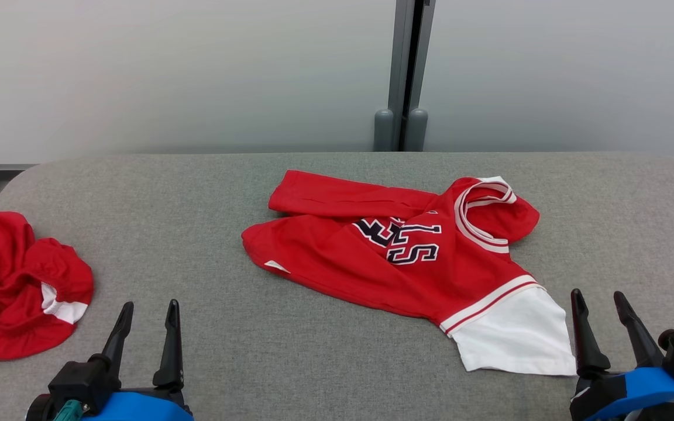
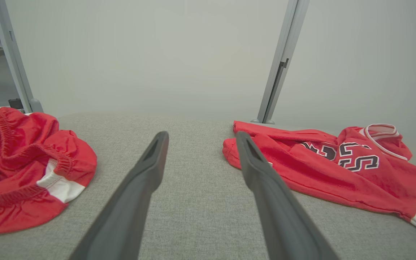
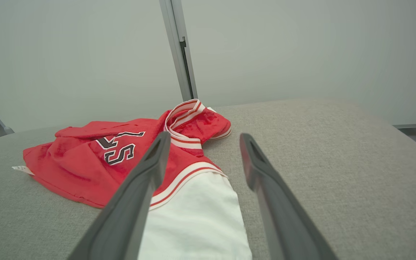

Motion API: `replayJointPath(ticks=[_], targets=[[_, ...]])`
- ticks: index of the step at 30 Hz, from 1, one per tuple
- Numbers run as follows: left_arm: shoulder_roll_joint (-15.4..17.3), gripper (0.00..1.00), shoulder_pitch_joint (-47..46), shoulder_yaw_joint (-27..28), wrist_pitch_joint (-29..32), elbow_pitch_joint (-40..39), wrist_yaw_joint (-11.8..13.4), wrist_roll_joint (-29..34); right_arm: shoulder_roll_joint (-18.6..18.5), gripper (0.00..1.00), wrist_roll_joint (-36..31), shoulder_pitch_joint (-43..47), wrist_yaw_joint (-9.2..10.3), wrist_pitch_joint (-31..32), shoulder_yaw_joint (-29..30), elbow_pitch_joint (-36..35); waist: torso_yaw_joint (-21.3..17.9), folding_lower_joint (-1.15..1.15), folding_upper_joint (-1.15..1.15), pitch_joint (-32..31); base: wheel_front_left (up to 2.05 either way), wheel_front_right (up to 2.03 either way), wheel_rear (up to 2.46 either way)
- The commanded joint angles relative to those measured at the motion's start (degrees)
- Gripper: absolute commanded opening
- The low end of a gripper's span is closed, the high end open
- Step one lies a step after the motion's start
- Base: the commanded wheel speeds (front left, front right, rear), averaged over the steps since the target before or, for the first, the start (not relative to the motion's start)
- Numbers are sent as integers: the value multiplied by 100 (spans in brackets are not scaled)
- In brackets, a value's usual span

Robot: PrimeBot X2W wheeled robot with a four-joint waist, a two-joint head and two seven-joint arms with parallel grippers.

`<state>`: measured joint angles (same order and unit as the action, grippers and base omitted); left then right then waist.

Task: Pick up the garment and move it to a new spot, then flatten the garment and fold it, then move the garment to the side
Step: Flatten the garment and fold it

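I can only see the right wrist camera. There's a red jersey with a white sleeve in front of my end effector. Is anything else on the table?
Observer: Yes. Crumpled red shorts lie at the left end of the table, apart from the jersey.
Operator: Where's my other end effector?
Observer: The left end effector is open, above bare table between the shorts and the jersey, and holds nothing.
Operator: Is my right one grabbing the sleeve?
Observer: No. From the head camera, the right end effector is open beside the right edge of the white sleeve, with nothing between its fingers.
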<state>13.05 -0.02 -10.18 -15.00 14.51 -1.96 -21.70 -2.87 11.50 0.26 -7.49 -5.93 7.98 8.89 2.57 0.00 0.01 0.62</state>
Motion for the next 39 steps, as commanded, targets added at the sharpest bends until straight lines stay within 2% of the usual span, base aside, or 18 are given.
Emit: replayJointPath(ticks=[1, 10, 13, 20, 32, 33, 34, 35, 36, 39], targets=[[40, 100, -32, -17, -3, -21, 36, -22, -4, 100, 16, -10, -1, 24, 5, -8, 2, 0, -1, 18, 0, 0, 0], [55, 100, -133, -44, -5, -39, 49, -30, -4, 100, 16, -73, -1, 226, 54, 42, 9, 0, -1, 147, 0, 0, 0], [52, 100, -166, -42, -8, -48, 58, -38, -5, 100, -39, -20, -1, 571, 199, 272, 8, 0, -1, 202, 0, 0, 0], [58, 100, -267, -52, -13, -49, 30, -37, -6, 100, -98, -275, -1, 1232, 397, 1150, 17, 0, -1, 355, 0, 0, 0], [67, 100, -520, -146, 49, 125, -59, 3, -1, 100, -218, -940, -1, 1245, 299, 2509, 57, 0, -1, 556, 0, 0, 0], [74, 100, -589, -182, 87, 183, -78, 9, 3, 87, -241, -992, -1, 1220, 273, 2581, 52, 0, -1, 587, 0, 0, 0], [66, 100, -682, -218, 133, 258, -103, -3, 6, 68, -247, -1051, -1, 1201, 236, 2649, 43, 0, -1, 624, 0, 0, 0], [56, 100, -782, -257, 176, 348, -134, -9, 6, 18, -265, -1101, -2, 1197, 202, 2715, 33, 0, -1, 656, 0, 0, 0], [50, 100, -886, -285, 215, 443, -161, -10, 19, 0, -306, -1144, -2, 1184, 152, 2763, 16, 0, -1, 696, 0, 0, 0], [5, 100, -1239, -355, 349, 855, -230, -60, 26, 0, -325, -1220, -1, 1161, 46, 2867, -56, 0, -1, 823, 0, 0, 0]])
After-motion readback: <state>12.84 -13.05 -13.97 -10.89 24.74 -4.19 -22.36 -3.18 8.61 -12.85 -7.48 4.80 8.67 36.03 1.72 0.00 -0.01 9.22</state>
